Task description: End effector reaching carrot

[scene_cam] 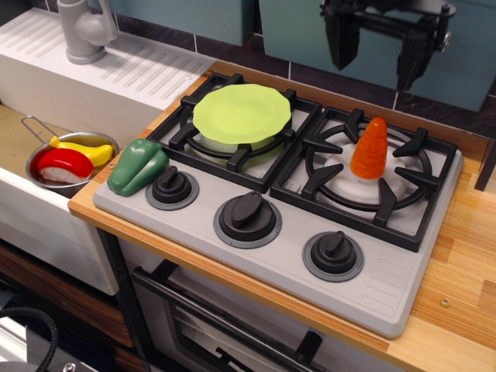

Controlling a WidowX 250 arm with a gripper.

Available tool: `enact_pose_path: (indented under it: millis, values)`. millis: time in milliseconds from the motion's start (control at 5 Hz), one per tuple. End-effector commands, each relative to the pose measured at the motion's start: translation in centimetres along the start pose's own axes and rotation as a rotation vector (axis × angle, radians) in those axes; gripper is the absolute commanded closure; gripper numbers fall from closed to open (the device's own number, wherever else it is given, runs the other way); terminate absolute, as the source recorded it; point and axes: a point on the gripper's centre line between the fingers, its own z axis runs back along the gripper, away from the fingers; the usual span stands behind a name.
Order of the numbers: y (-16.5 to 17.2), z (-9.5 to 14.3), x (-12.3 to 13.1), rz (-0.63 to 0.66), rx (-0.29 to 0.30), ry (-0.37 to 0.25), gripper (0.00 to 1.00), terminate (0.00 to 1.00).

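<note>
While the carrot (pixel 370 149) stands up on the right burner (pixel 364 167), the gripper (pixel 377 58) hangs above it, wide open and holding nothing, maybe a bit behind it.

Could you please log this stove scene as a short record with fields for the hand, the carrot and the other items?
hand: hand open, fingers pointing down, above the right burner, not touching anything
carrot: carrot upright on the right burner grate, tip up, below the hand
plate: green plate on the left burner
pepper: green pepper on the stove's front left corner, beside the left knob
pot: metal pot in the sink, holding red and yellow toy food
</note>
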Motion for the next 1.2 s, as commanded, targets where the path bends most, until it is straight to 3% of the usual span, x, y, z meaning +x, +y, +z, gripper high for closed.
enact_pose_path:
  millis: [0,1000]
  values:
    - [-1.0,-1.3,0.3,-0.03,0.004,-0.151,0.0,0.0]
    - [0.4,-5.9,-0.8,-0.114,0.048,-0.322,0.0,0.0]
